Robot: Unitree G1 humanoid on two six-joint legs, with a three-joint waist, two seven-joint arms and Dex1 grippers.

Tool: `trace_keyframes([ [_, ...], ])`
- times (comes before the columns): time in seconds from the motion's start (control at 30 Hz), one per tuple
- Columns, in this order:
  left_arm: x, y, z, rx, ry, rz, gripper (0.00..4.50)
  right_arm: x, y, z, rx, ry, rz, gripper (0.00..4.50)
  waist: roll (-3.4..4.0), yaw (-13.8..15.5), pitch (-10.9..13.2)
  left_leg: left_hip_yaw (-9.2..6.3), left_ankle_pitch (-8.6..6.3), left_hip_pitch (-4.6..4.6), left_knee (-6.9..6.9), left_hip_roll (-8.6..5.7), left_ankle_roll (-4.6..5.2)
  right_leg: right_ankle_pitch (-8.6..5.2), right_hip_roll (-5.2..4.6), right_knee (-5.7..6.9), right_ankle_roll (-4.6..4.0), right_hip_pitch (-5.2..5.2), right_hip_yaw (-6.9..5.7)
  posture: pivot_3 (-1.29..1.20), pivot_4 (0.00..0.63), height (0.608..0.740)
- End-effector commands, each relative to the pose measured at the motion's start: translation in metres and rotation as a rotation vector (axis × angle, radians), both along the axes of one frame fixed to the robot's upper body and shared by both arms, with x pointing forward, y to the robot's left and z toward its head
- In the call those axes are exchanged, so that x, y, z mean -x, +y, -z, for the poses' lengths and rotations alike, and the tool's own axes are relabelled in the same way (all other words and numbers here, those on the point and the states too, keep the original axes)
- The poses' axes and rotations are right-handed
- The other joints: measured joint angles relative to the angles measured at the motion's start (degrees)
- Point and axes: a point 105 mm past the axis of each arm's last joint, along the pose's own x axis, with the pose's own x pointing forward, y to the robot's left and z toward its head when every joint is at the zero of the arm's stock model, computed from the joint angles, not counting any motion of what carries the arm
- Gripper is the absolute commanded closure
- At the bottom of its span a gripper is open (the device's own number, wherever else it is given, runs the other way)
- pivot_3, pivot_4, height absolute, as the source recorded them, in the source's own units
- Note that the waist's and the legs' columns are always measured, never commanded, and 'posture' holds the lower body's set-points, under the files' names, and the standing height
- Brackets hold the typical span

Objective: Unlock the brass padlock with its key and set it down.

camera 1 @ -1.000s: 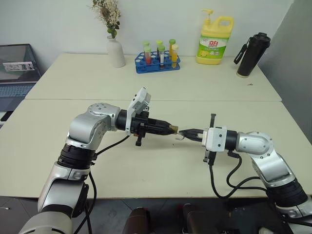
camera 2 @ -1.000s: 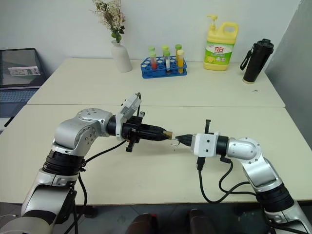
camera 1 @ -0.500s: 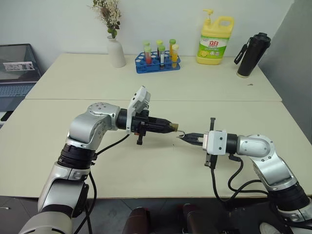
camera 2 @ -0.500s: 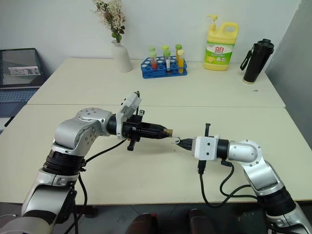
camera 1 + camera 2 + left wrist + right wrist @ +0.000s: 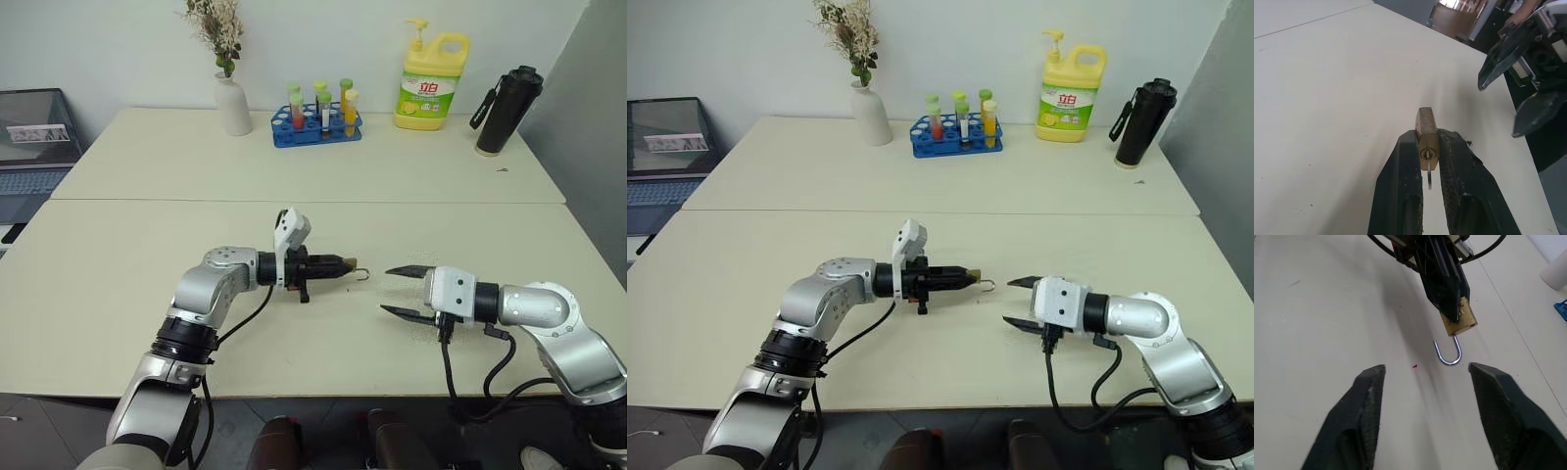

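One brass padlock (image 5: 1428,132) pinched in left end effector (image 5: 345,262), held above the surface (image 5: 147,245), shackle (image 5: 1448,352) swung out. One key (image 5: 1428,171) in its keyhole. Right end effector (image 5: 400,291) spread, empty, just beside the padlock.

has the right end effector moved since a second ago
Yes. The right end effector has backed away from the brass padlock toward the table's near edge, and its fingers now stand open.
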Motion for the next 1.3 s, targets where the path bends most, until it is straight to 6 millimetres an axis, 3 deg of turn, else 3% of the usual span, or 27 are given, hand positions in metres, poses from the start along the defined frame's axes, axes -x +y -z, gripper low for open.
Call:
trace_keyframes([
  [0.03,-0.005,-0.004,0.008,0.018,0.031,-0.021,4.34,-0.003,0.006,-0.017,-0.035,-0.052,0.009,0.42,0.0,0.0,0.0,0.02,0.0,0.0,0.0,-0.02,0.0,0.0,0.0,0.0,0.0,0.0,0.01,0.0,0.15,0.74],
  [0.1,-0.01,-0.007,0.015,0.005,0.033,-0.041,4.34,-0.005,0.006,-0.015,-0.017,-0.057,0.015,0.01,0.0,0.0,0.0,0.0,0.0,0.0,0.0,-0.02,0.0,0.0,-0.01,0.0,0.0,0.0,0.0,0.0,0.15,0.74],
  [0.23,-0.014,-0.012,0.035,-0.035,0.055,-0.059,4.34,-0.007,0.011,-0.015,-0.018,-0.061,0.014,0.0,0.0,0.0,0.0,0.01,0.0,-0.01,0.0,-0.03,0.0,0.0,-0.01,-0.01,0.0,0.0,0.0,0.0,0.15,0.74],
  [0.57,-0.023,-0.014,0.044,-0.093,0.015,-0.088,4.34,-0.006,0.007,-0.008,0.013,-0.045,0.037,0.0,-0.01,0.1,0.0,0.0,0.0,-0.02,0.0,-0.03,0.0,0.0,-0.01,-0.02,0.0,0.0,-0.01,0.0,0.15,0.74],
  [0.83,-0.034,-0.012,0.03,-0.091,-0.115,-0.089,1.76,0.0,0.005,-0.002,0.029,-0.009,0.04,0.0,-0.01,0.0,0.0,0.01,0.0,-0.02,-0.01,-0.04,0.0,0.0,0.0,-0.02,0.0,0.0,0.0,0.0,0.15,0.74],
  [1.03,-0.043,0.006,0.004,-0.123,-0.313,-0.124,1.76,0.0,0.002,0.001,0.036,-0.001,0.059,0.0,-0.03,-0.1,0.0,0.02,0.0,-0.02,-0.01,-0.04,0.0,0.0,0.0,-0.02,0.01,0.0,0.0,0.0,0.15,0.74],
  [1.3,-0.017,0.059,-0.022,-0.29,-0.55,-0.098,1.76,-0.002,-0.007,0.007,0.044,0.036,0.103,0.0,-0.02,0.0,0.0,0.01,0.0,-0.01,-0.03,0.03,0.0,0.0,-0.02,-0.03,0.0,0.0,0.01,0.0,0.15,0.74],
])
